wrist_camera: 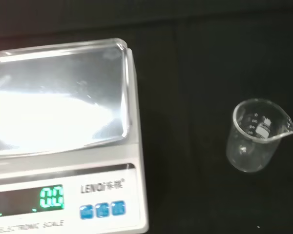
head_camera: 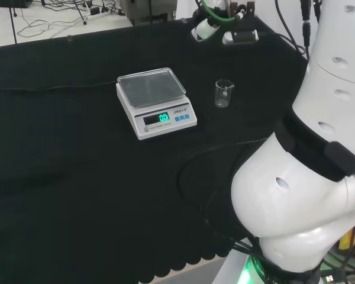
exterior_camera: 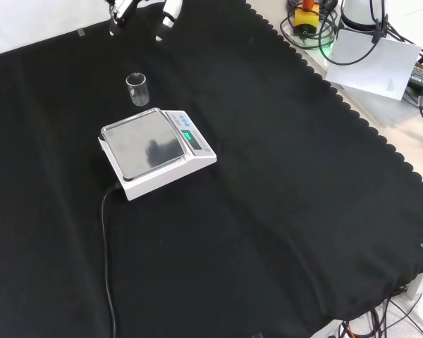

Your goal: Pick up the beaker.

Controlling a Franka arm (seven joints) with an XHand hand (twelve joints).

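Beaker [head_camera: 223,93] upright on the worktop [head_camera: 77,177], just right of the scale [head_camera: 156,102] in head view, not touching it. Hand [exterior_camera: 170,13] up at front view's top edge, holding nothing; fingers apart.

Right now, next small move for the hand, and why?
Probably lower the hand toward the beaker. The beaker stands upright on the cloth beside the scale, apart from it and untouched, while the hand hangs high at the front view's top, nowhere near a grasp.
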